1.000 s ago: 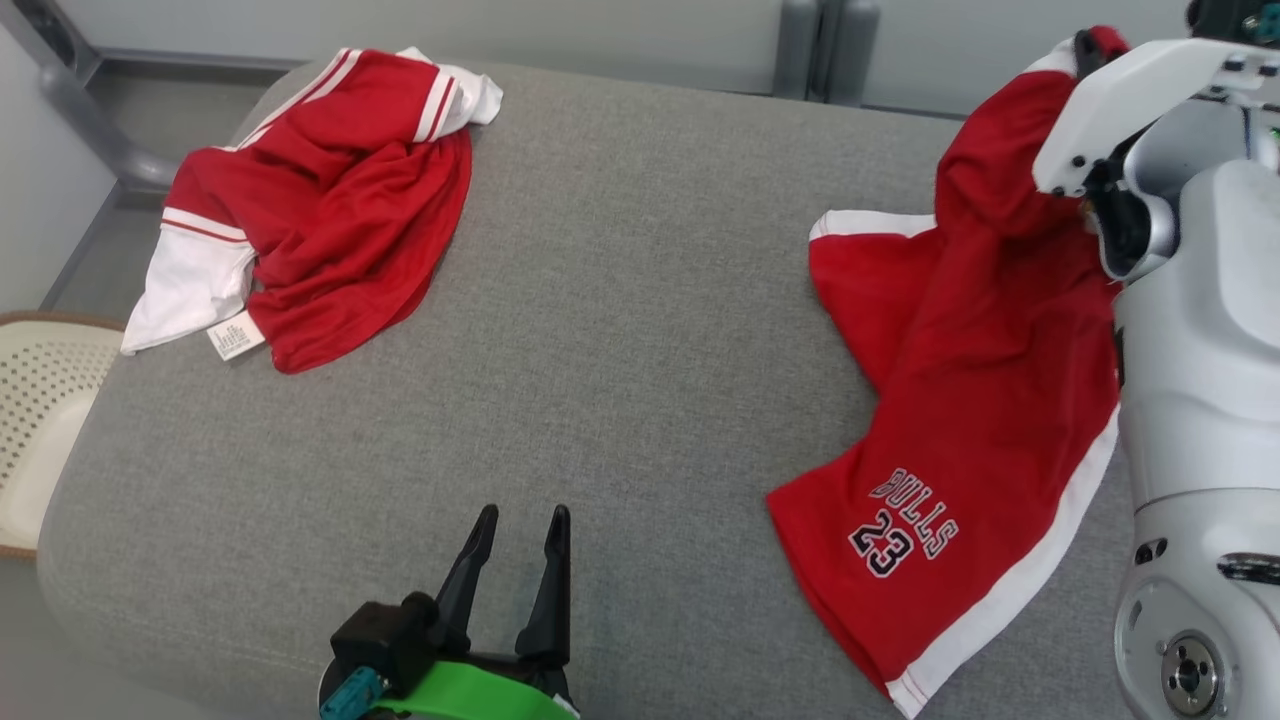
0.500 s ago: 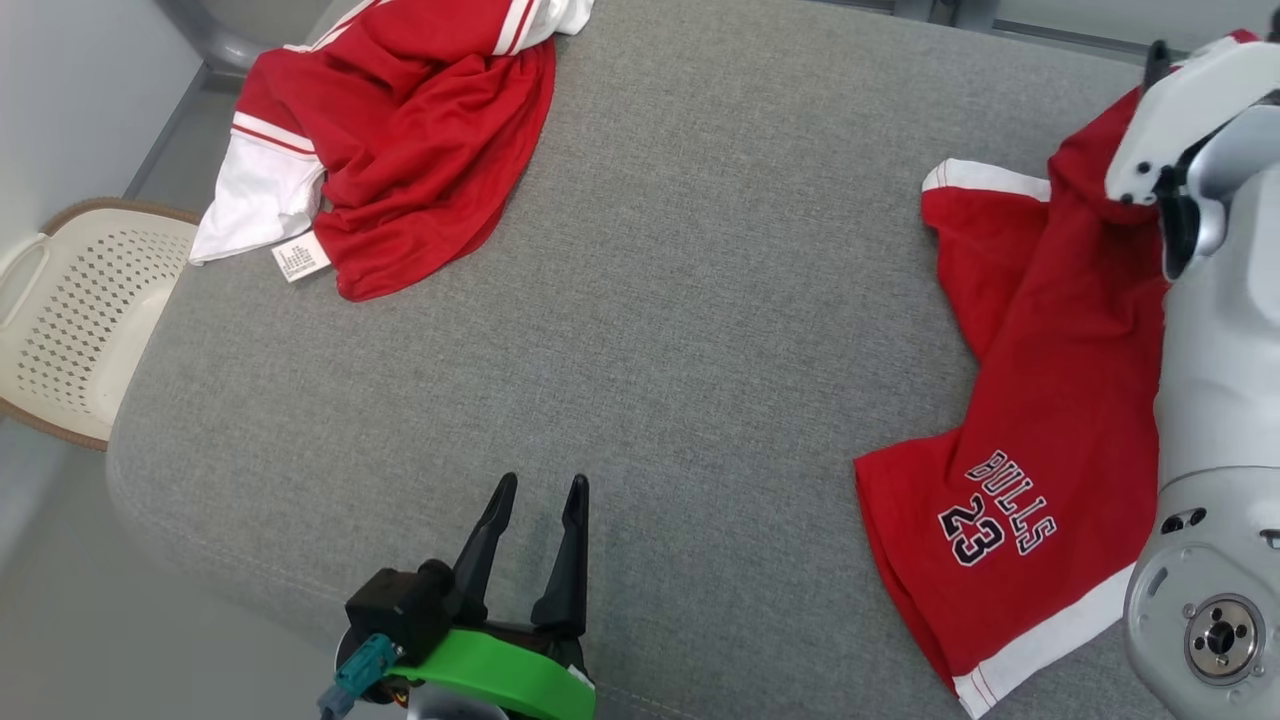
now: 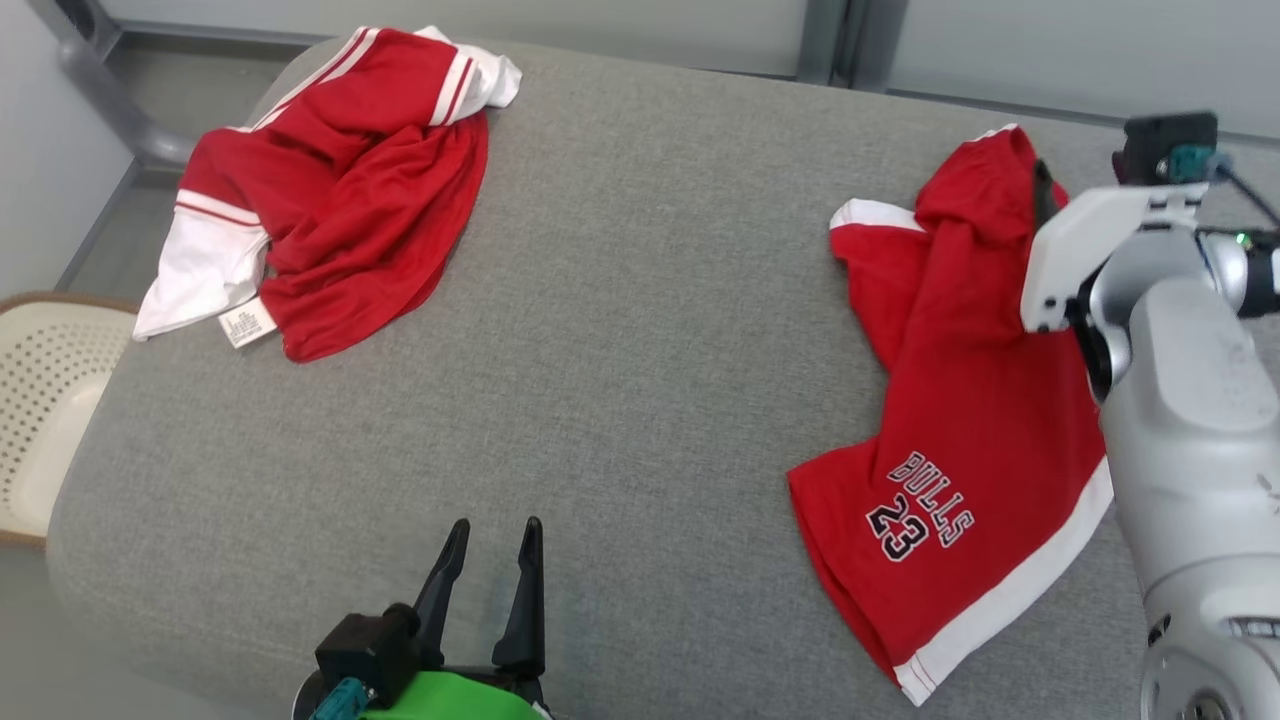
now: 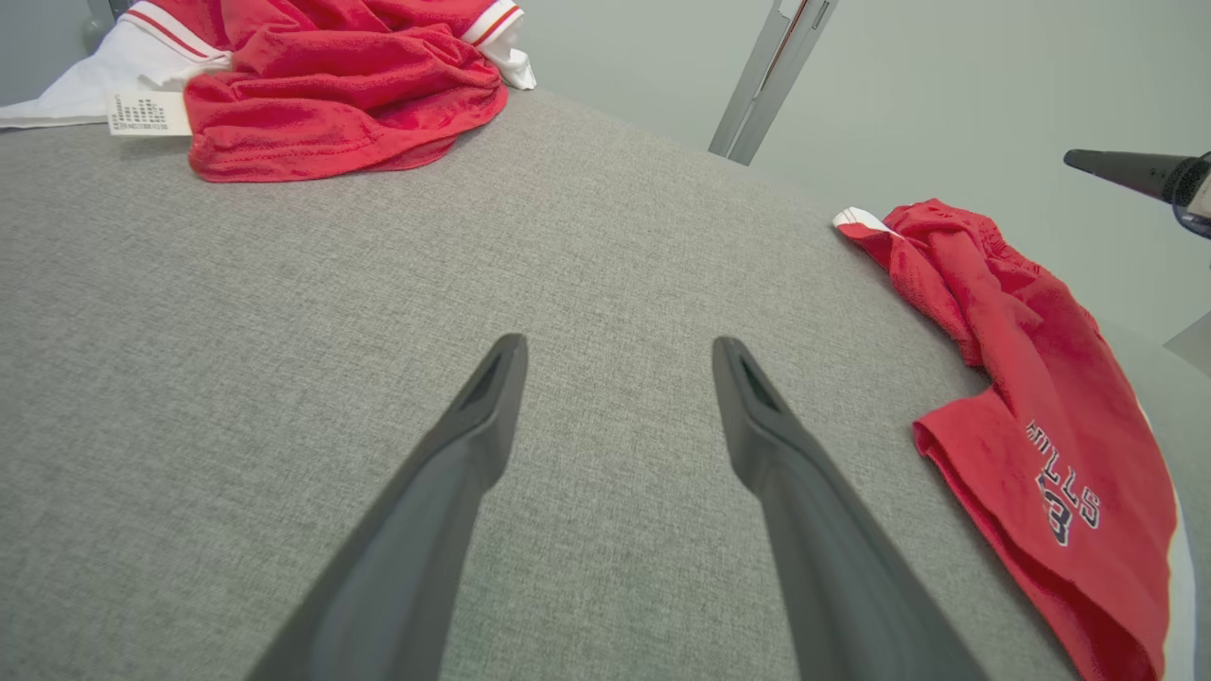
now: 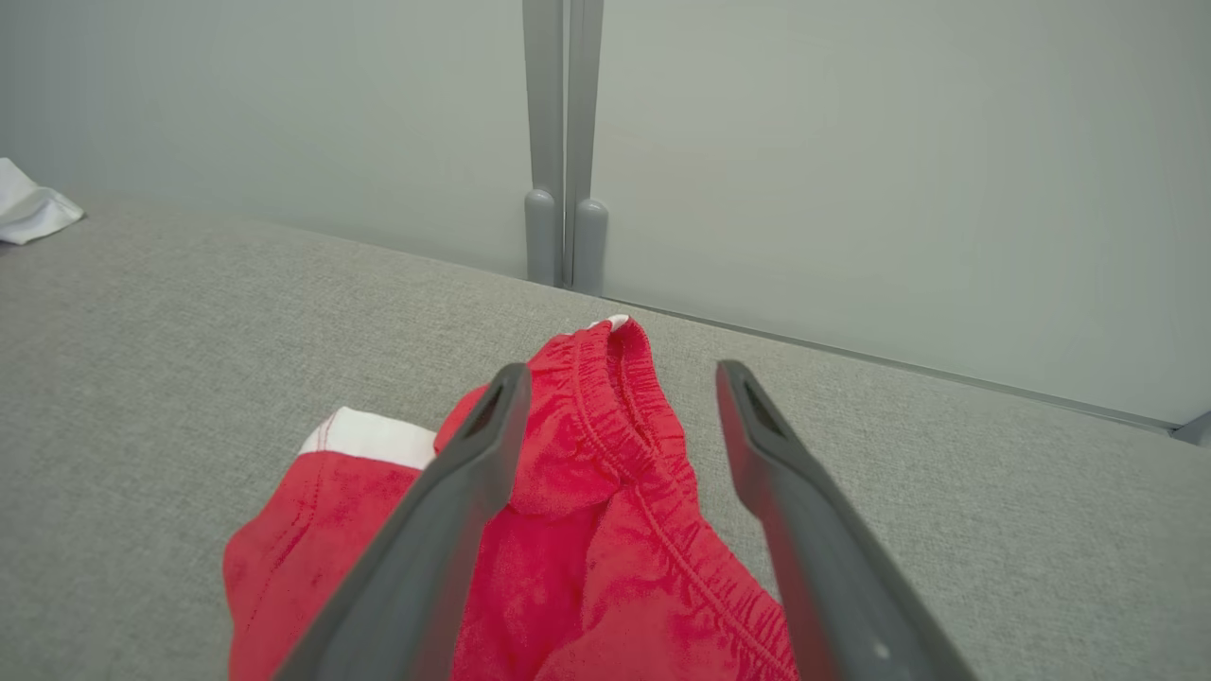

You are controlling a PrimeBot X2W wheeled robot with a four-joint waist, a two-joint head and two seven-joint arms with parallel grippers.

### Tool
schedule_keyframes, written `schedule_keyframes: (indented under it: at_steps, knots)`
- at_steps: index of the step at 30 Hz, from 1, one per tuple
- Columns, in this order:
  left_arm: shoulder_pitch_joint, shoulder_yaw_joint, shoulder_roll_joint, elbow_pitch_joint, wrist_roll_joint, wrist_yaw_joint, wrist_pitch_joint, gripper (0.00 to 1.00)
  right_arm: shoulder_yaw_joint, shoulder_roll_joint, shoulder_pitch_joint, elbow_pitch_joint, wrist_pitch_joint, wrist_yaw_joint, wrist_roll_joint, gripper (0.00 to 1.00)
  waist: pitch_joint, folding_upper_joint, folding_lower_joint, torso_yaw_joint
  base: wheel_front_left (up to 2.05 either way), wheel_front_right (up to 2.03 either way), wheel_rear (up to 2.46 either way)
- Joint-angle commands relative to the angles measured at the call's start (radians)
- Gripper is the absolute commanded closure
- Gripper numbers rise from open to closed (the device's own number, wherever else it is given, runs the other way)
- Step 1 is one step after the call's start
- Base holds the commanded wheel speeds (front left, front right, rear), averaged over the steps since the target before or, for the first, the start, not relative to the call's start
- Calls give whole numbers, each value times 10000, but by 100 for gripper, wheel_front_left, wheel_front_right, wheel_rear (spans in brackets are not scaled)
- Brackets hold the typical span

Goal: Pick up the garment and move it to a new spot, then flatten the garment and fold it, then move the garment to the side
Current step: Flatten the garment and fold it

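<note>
Right gripper [image 5: 622, 371], your tool, hangs with jaws apart and empty over the right end of the grey cushion [image 3: 650, 350]. Red shorts [image 3: 960, 400] lie rumpled there; flattening may fail if you drag the bunched waistband [image 5: 624, 407] underneath and crease it.

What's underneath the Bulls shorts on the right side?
The Bulls shorts lie on the grey cushion, which shows beside them. Anything directly beneath is covered by fabric.
</note>
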Motion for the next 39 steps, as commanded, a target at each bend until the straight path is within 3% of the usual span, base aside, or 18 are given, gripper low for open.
schedule_keyframes:
  at_steps: [1, 8, 13, 18, 24, 32, 39]
  knots:
    - [205, 80, 32, -23, 129, 2, -2, 0, 339, -157, 517, 2, -429, -15, 280, 0, -810, 0, 0, -791, 0, 0, 0]
    - [946, 523, 35, -246, 558, 81, -2, 0, 1852, -1024, 3161, -1130, -2697, -15, 1733, 0, -1655, 0, 0, -1564, 0, 0, 0]
    - [1379, 784, 33, -337, 784, -1, -2, 0, 2041, -1240, 5226, -2984, -2872, -15, 2339, 0, -1897, 0, 0, -2127, 0, 0, 0]
    - [1491, 844, 33, -306, 907, -123, -2, 0, 1835, -1026, 6990, -4415, -2879, -15, 2840, 0, -1933, 0, 0, -2533, 0, 0, 0]
    - [1339, 710, 33, -271, 878, -144, -2, 0, 2113, -665, 7927, -4889, -2879, -15, 3235, 0, -1969, 0, 0, -2766, 0, 0, 0]
    - [928, 187, 33, 78, 835, -374, -2, 0, 2820, -673, 8561, -5920, -2878, -15, 3481, 0, -1988, 0, 0, -3148, 0, 0, 0]
    - [-417, -968, 36, 1323, 776, -637, 105, 0, 2556, -552, 8975, -7598, -2879, -15, 3213, 0, -1755, 0, 0, -3516, 0, 0, 0]
